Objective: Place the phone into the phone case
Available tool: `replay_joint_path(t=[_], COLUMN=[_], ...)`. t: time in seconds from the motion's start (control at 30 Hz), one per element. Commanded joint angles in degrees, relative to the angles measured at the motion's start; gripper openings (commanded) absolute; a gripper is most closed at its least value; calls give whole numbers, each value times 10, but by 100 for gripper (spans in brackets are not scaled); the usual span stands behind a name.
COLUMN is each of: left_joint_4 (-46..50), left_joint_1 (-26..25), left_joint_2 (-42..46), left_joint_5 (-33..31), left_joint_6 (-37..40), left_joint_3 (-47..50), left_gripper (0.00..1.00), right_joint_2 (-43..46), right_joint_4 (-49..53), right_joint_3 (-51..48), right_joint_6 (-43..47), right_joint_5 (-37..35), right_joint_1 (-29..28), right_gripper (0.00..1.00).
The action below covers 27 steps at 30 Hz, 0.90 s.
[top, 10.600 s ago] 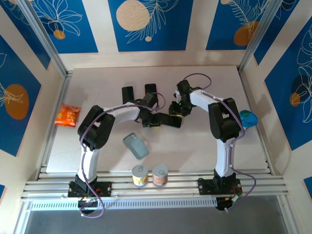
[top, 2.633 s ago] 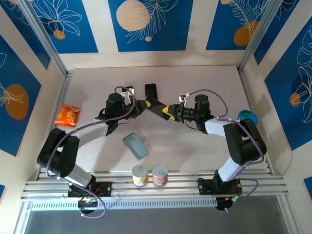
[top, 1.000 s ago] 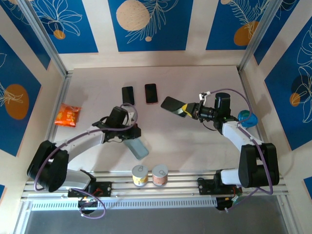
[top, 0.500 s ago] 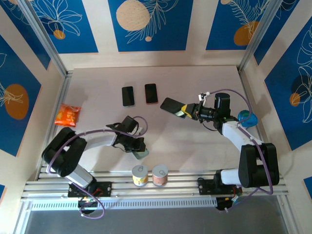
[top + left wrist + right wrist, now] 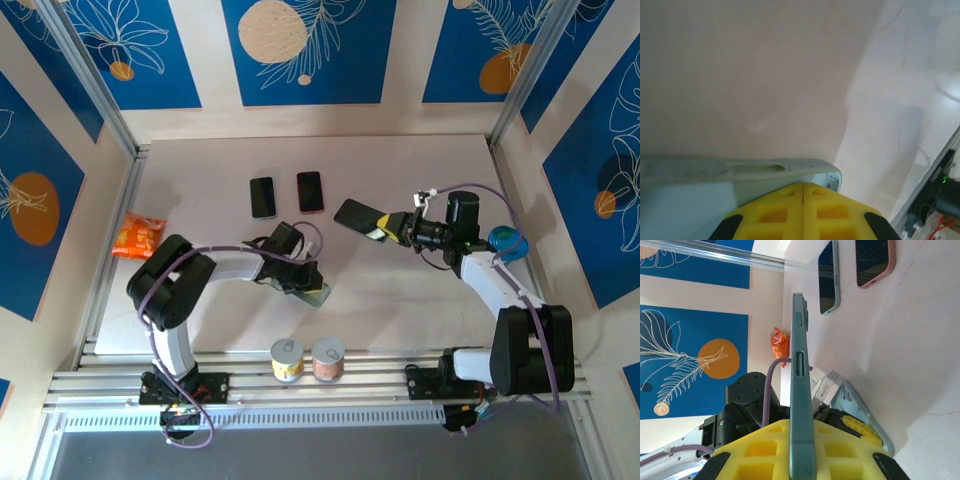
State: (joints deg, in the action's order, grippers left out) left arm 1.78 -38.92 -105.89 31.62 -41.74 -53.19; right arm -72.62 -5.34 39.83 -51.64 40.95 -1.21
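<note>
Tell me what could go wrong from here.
The right tool pinches the phone by one end, so it may pivot or slip when pushed into the case.
The left tool seems to grip only the case's rim; it might twist loose.
The cans stand nearby and could get knocked.

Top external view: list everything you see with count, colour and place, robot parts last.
held phone: 1, dark, in the right hand
phone case: 1, grey-blue, in the left hand
pink-edged phone: 1, pink, far centre, flat
pale-edged phone: 1, pale blue, beside it, flat
snack packet: 1, orange, left edge
cans: 2, yellow and pink, near edge
blue object: 1, blue, right edge
left hand: shut on case
right hand: shut on phone
</note>
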Motion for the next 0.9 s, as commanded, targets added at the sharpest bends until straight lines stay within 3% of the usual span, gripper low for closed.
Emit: replay_joint_path(t=[0.0, 0.23, 0.43, 0.57, 0.67, 0.87], left_joint_4=[-44, -41, 22, 38, 43, -15], left_joint_1=[-5, 18, 103, 152, 174, 200], left_joint_2=[-18, 46, 146, 194, 205, 192], left_joint_5=[-4, -5, -25, -42, -62, -50], left_joint_6=[-28, -34, 19, 46, 53, 37], left_joint_3=[-25, -39, 13, 55, 75, 113], left_gripper=[0, 0, 0, 0, 25, 33], right_joint_2=[31, 67, 106, 112, 83, 21], right_joint_4=[32, 97, 132, 97, 65, -20], right_joint_3=[6, 7, -14, -42, -47, -59], right_joint_6=[23, 41, 33, -5, -22, -79], right_joint_5=[19, -5, -90, -165, -197, -254], right_joint_1=[10, -11, -110, -184, -242, -319], right_gripper=[0, 0, 0, 0, 0, 0])
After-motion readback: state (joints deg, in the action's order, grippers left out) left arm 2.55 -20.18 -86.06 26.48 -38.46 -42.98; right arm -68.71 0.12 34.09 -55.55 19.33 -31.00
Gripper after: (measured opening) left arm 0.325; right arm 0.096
